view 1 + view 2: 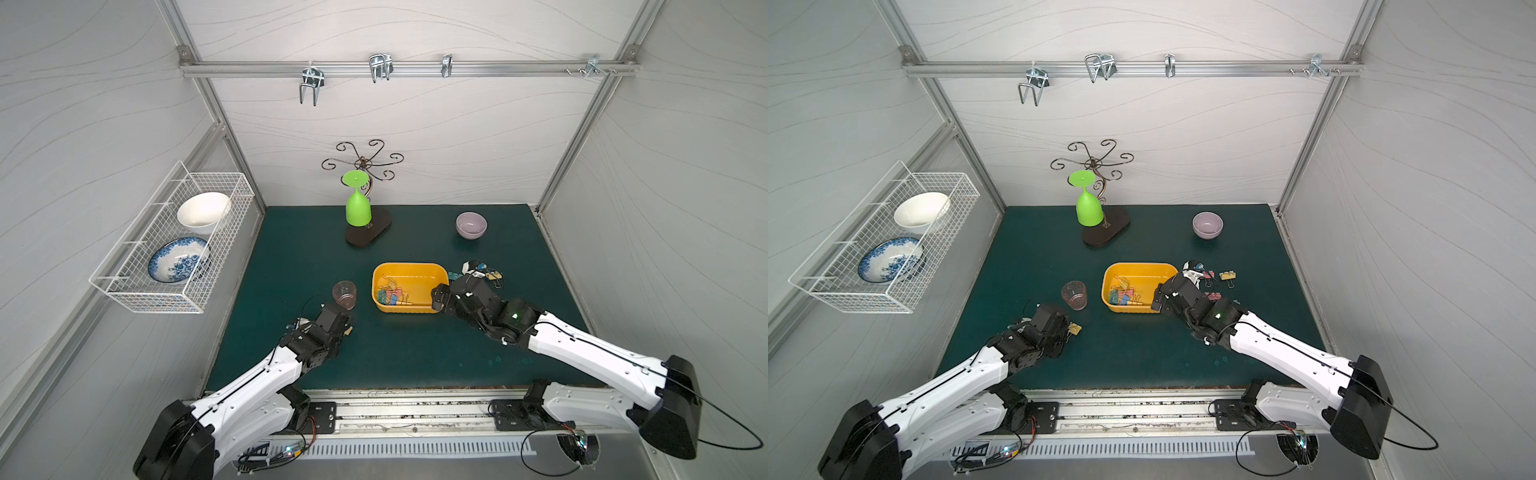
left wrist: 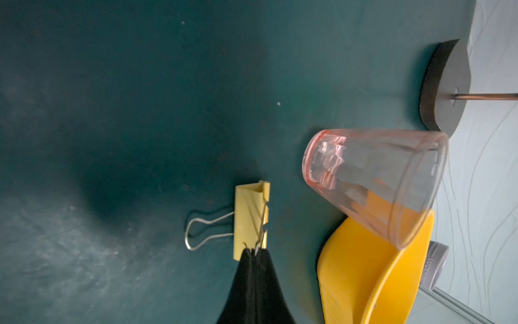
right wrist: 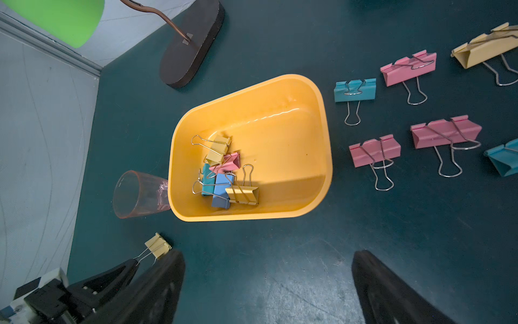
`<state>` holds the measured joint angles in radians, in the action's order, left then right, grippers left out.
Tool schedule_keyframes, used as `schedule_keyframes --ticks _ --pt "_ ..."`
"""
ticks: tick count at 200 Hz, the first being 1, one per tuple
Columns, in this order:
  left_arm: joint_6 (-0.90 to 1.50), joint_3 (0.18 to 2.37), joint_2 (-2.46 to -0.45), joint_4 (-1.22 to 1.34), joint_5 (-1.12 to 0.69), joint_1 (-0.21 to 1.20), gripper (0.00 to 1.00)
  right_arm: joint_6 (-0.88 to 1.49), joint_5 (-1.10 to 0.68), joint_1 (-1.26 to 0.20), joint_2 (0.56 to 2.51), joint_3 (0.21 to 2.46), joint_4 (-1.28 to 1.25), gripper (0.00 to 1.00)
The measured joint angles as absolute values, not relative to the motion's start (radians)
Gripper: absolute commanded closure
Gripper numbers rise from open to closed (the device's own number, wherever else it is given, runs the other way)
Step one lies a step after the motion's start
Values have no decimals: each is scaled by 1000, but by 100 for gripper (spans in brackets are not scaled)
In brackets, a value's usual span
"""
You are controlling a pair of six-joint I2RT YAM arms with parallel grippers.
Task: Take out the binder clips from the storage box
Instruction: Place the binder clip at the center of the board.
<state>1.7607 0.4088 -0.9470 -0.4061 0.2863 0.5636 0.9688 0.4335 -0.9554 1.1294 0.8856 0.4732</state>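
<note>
Currently gripped: the left gripper [image 2: 255,254] is pinched closed on one wire handle of a pale yellow binder clip [image 2: 251,218], lower left of centre in both top views, near the pink tumbler [image 1: 345,294].
right gripper [image 3: 267,255]: jaws spread wide with nothing between them; in both top views it sits at the lower right corner of the storage box [image 1: 407,266].
box position: the yellow-orange tub stands mid-frame on the green mat [image 1: 291,270], just right of the tumbler.
binder clips [image 3: 224,174] in the box: five heaped at the tumbler-side end (two yellow, one pink, one teal, one blue).
right wrist view only: six loose clips [image 3: 374,150] lie on the mat beside the box, three pink, two teal, one yellow. The top views hide most of them behind the right arm; in a top view a yellow one [image 1: 1227,275] shows clearly.
left wrist view only: the pinch on the wire itself, seen close. Whether the held clip touches the mat cannot be told.
top views only: the white wire basket [image 1: 232,187] at the left edge holds a white bowl [image 1: 203,212] and a blue-patterned plate [image 1: 178,259]. A green goblet [image 1: 357,210] hangs upside down at the cup stand [image 1: 368,235], with a hook rail [image 1: 407,66] across the upper frame.
writing: raised letters on the side of the lilac bowl [image 2: 437,261] start with "LUCKY"; no other label is legible.
</note>
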Motion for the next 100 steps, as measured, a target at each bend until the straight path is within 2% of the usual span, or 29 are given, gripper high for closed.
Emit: schedule_keyframes --ticks 36,100 --pt "1794 439 -1046 -329 255 564 100 969 434 -955 1130 886 474 3" --pt "1802 461 -1073 -322 109 585 69 968 434 -955 1131 886 474 3"
